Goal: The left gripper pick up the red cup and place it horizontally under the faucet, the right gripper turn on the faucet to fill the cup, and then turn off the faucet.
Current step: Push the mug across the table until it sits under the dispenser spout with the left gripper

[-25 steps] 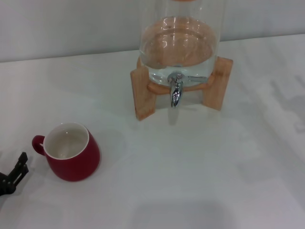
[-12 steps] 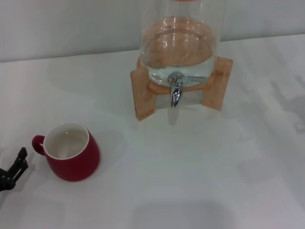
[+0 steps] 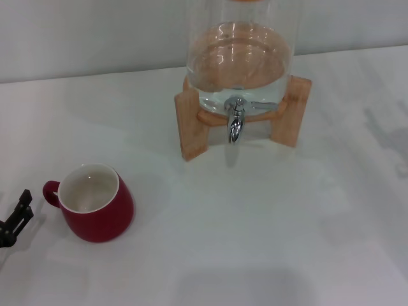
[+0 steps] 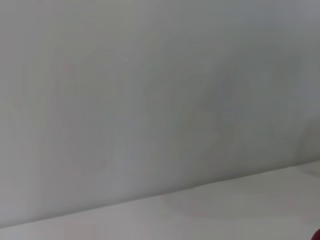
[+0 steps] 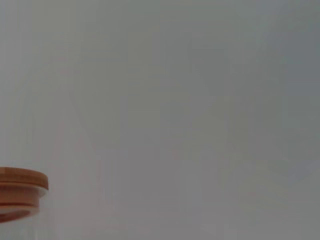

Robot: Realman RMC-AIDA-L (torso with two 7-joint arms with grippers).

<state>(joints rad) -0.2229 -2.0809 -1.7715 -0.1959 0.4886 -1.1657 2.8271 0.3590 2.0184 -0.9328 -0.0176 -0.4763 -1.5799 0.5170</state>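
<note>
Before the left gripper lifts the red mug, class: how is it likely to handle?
The red cup looks glazed and rigid, so probably slippery and breakable if dropped. Its wide rounded body stands upright and appears empty, so likely light and stable. The small handle faces the left gripper, offering a possible hold.

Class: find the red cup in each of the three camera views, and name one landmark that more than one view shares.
Head view: the red cup stands lower left, upright, handle toward the left hand.
Left wrist view: only a dark-red sliver at the lower right edge, probably the cup.
Right wrist view: not in it.
Shared landmark: the plain grey wall behind the table.
</note>
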